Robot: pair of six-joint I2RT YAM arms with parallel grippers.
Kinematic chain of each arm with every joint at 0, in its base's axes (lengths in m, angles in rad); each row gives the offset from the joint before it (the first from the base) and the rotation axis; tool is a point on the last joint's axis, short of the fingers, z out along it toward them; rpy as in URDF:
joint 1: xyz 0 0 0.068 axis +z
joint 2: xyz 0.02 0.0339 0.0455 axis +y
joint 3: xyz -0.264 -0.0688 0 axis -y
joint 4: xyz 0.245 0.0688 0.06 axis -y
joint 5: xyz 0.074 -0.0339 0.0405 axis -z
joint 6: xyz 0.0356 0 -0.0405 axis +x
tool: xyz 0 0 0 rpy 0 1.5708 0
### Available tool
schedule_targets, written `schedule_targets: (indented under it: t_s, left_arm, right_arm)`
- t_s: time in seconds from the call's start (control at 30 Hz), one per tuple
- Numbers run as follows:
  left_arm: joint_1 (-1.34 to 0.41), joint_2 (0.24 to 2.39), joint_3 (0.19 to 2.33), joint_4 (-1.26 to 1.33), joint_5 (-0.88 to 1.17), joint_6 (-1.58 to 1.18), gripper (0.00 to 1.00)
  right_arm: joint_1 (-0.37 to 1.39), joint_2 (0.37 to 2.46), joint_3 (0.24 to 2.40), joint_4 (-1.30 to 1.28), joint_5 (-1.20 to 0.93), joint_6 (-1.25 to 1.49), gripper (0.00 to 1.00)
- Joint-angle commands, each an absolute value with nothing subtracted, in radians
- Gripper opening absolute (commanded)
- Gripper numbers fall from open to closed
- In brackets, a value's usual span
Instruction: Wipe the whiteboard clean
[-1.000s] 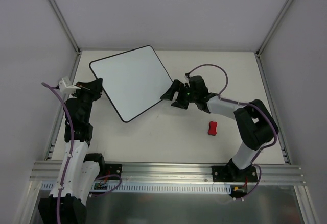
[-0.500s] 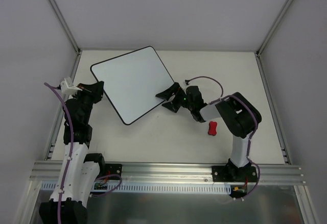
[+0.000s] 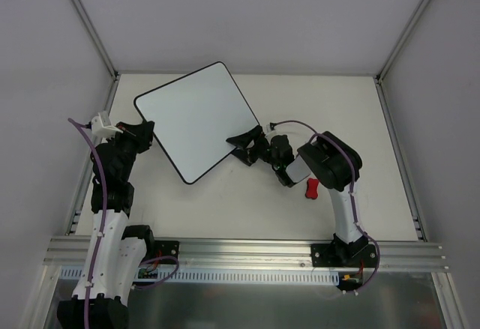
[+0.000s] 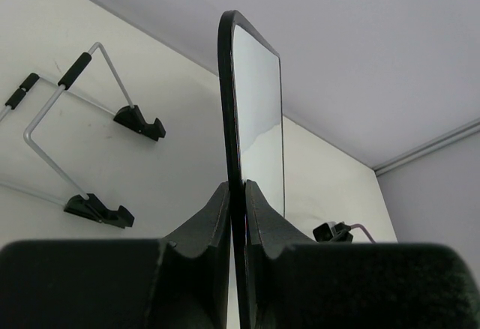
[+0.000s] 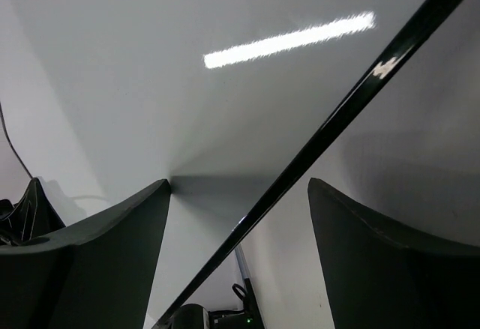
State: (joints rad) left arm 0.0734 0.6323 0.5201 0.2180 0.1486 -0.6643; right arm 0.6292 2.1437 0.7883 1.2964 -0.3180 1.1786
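The whiteboard [image 3: 196, 118] is a white board with a thin black border, raised off the table and tilted, and its face shows no marks. My left gripper [image 3: 148, 136] is shut on the board's left edge. In the left wrist view the whiteboard [image 4: 259, 112] stands edge-on, pinched in my left gripper [image 4: 238, 198]. My right gripper [image 3: 244, 142] is at the board's lower right edge. In the right wrist view the whiteboard's black edge [image 5: 341, 112] runs diagonally through my open right gripper [image 5: 238, 194], with a gap to each finger.
A small red bone-shaped eraser [image 3: 312, 188] lies on the table beside the right arm's elbow. Walls close in the table on the left, back and right. In the left wrist view, wire brackets with black feet [image 4: 137, 121] show on the white surface left of the board.
My right arm has folded and moved left, bringing its jaws around the board's lower right edge and narrowing them somewhat. The board has shifted slightly. The left gripper stays shut.
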Motion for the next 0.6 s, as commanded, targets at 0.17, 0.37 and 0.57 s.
schedule_targets:
  t_s: [0.17,0.37,0.57]
  left_arm:
    - [0.071,0.615,0.552,0.252,0.216,-0.607,0.0]
    - [0.069,0.612,0.516,0.245,0.21,-0.62,0.0]
    - [0.067,0.611,0.482,0.235,0.196,-0.624,0.0]
  right_arm:
    - [0.638,2.137,0.828,1.532,-0.282,1.138,0.66]
    - [0.637,2.108,0.847,1.532,-0.313,1.108,0.56]
    - [0.638,2.105,0.842,1.532,-0.321,1.103,0.42]
